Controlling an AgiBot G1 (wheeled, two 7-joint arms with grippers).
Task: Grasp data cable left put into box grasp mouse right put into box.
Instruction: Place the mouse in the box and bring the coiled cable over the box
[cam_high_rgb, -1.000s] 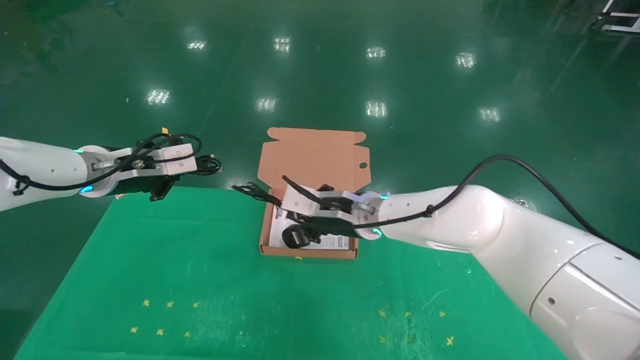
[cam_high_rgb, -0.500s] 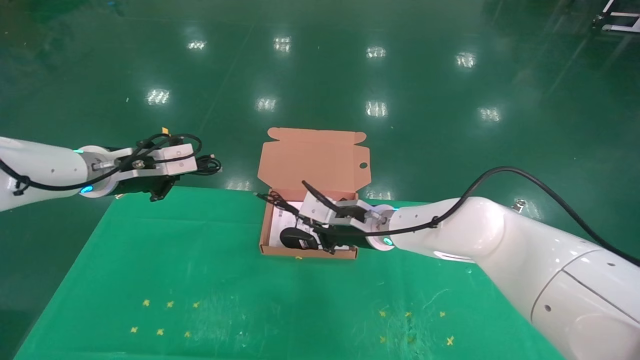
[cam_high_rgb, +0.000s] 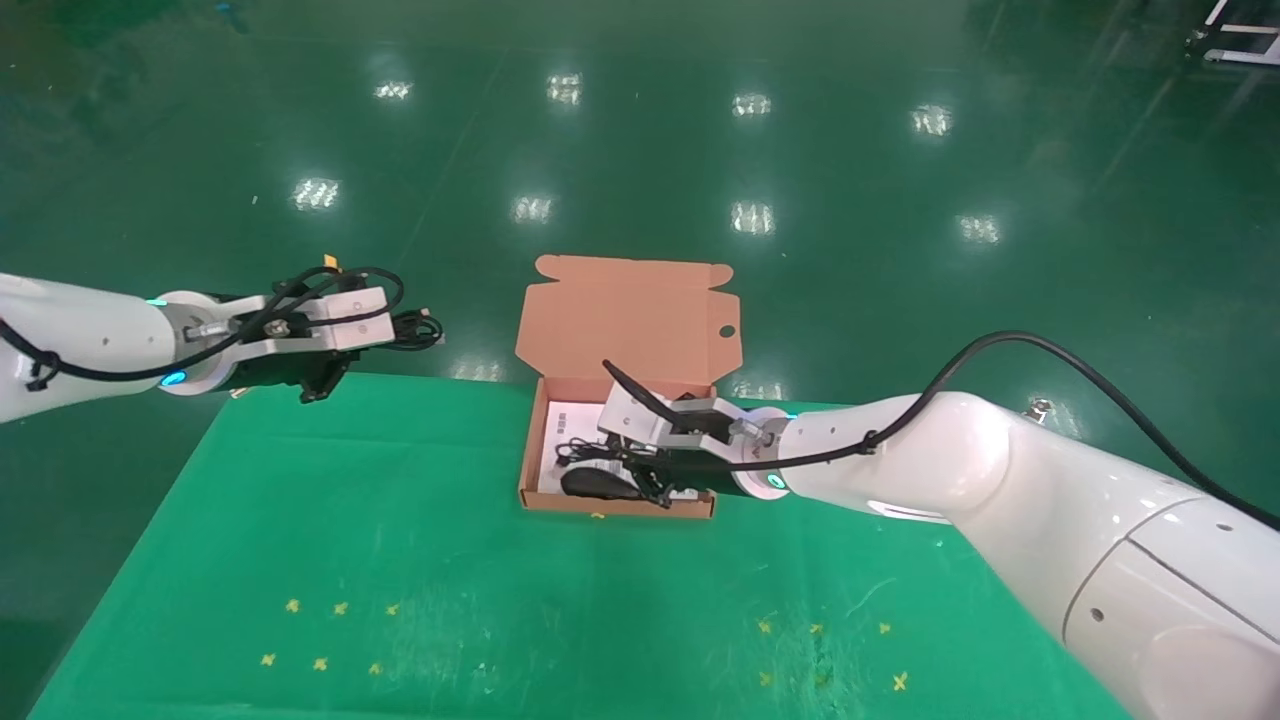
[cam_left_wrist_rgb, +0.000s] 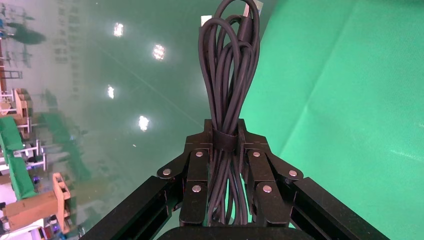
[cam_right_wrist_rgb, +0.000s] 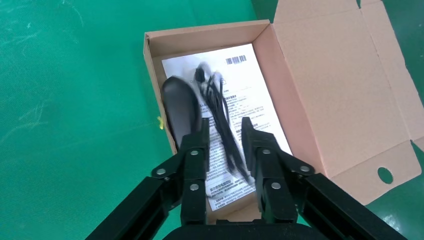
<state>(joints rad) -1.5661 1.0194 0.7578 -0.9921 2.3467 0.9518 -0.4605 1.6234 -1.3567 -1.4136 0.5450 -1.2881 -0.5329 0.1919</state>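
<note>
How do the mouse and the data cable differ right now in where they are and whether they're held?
The mouse lies inside the box on a printed sheet; the data cable hangs beyond the table's far left edge. The right gripper is open over the mouse, while the left gripper clamps the cable. Both are black.

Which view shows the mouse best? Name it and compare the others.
The right wrist view: the mouse lies in the box on the printed sheet, beyond the open right gripper. The head view shows the mouse small, partly hidden by that gripper. The left wrist view misses it, showing only the data cable in the left gripper.
</note>
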